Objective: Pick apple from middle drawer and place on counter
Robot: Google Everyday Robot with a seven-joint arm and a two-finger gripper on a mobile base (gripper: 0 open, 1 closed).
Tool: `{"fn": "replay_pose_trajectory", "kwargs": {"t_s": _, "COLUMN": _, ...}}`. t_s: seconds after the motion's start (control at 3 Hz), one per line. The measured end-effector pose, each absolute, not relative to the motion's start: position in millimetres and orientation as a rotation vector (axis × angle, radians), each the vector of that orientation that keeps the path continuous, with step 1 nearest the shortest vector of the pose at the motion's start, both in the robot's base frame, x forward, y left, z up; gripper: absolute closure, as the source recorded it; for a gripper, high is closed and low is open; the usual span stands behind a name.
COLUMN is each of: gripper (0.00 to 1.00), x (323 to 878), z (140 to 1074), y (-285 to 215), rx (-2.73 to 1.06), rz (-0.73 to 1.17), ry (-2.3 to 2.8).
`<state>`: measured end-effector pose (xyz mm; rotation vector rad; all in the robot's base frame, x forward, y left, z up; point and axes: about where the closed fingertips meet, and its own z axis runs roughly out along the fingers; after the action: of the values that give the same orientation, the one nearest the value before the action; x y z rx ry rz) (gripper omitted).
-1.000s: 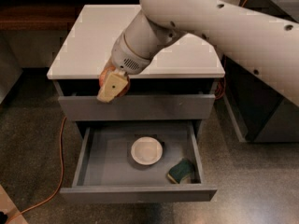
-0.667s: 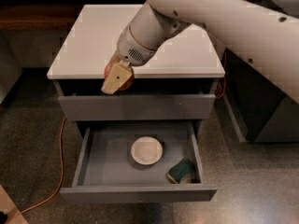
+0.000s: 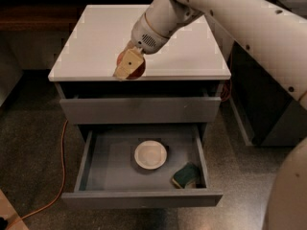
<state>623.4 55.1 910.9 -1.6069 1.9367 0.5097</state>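
Note:
My gripper [image 3: 128, 64] is shut on the red apple [image 3: 139, 68], holding it just above the front edge of the light-grey counter [image 3: 96, 37]. A tan finger [image 3: 126, 63] covers most of the apple, and only its red edges show. The white arm reaches in from the upper right. The middle drawer [image 3: 144, 198] is pulled open below, and no apple is inside it.
A round white bowl [image 3: 150, 154] and a dark green sponge-like thing [image 3: 185, 175] lie in the open drawer. The closed top drawer front [image 3: 139, 110] sits under the counter. An orange cable [image 3: 61, 166] runs on the floor at left. A dark wooden shelf [image 3: 29, 16] stands behind.
The gripper with the apple has come to just over the counter's front edge, moving slightly right and back.

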Motion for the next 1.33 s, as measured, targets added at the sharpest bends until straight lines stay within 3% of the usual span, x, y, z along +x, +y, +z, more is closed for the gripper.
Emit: {"fn": "replay_pose_trajectory", "kwargs": {"t_s": 1.33, "gripper": 1.00, "x": 703.4, "z": 879.0, "y": -0.3, "rx": -1.418, "rz": 0.473, "ry": 2.157}}
